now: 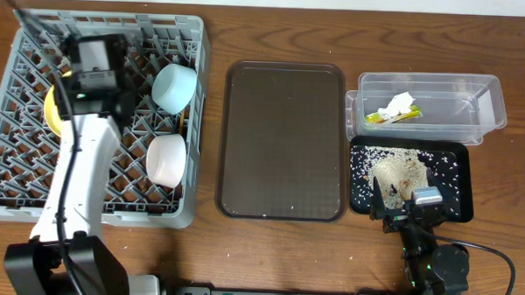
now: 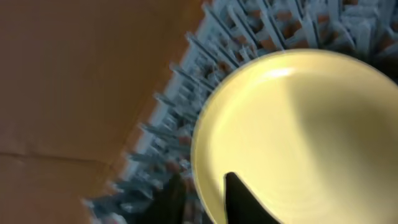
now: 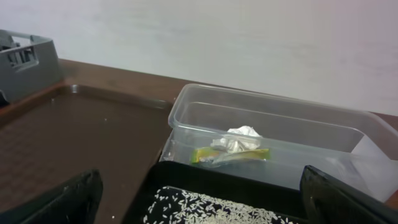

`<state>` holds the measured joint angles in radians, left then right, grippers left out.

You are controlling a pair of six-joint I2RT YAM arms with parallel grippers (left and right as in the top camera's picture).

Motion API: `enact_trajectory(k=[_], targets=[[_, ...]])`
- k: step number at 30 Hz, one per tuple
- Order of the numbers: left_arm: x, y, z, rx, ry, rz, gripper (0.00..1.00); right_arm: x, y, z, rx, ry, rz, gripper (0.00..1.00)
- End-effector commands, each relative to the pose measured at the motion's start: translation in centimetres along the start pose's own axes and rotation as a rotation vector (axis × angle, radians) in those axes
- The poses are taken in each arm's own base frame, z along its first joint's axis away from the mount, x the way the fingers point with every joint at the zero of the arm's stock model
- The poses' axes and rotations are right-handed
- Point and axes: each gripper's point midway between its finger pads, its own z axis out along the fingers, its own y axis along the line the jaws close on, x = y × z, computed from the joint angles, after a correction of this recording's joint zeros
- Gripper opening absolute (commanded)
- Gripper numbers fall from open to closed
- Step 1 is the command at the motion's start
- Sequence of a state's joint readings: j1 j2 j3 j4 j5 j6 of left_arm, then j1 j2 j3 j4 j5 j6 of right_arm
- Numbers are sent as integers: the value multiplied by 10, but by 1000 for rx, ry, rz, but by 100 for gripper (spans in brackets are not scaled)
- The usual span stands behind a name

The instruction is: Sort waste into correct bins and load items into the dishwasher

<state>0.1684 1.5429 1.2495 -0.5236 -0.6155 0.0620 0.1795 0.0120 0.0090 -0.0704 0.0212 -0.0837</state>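
The left jaws have let go of the rim of the yellow plate (image 2: pixel 298 137) in the rack (image 1: pixel 111 217), so next they should move away gently; the right jaws hang wide open.

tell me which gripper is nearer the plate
Left. The left gripper straddles the plate rim in the rack; the right gripper is far across the table, by the black tray.

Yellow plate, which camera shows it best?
Left wrist: the yellow plate fills most of the frame, slightly blurred, standing among the rack pegs. Overhead shows only a sliver of it beside the left arm. Right wrist does not show it.
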Motion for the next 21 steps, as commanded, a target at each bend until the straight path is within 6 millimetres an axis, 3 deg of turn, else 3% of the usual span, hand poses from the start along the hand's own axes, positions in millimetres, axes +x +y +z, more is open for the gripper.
enact_trajectory(k=[1,3,6,9,12,21], targets=[[16,-11,18,285,109,-333,28,1,-2,0,6,0,13,99],[17,-12,23,473,161,-504,29,1,-2,0,6,0,13,99],[13,4,28,627,179,-667,30,1,-2,0,6,0,13,99],[24,26,38,608,201,-725,37,1,-2,0,6,0,13,99],[37,35,48,584,244,-756,44,1,-2,0,6,0,13,99],[83,5,86,586,456,-755,44,1,-2,0,6,0,13,99]])
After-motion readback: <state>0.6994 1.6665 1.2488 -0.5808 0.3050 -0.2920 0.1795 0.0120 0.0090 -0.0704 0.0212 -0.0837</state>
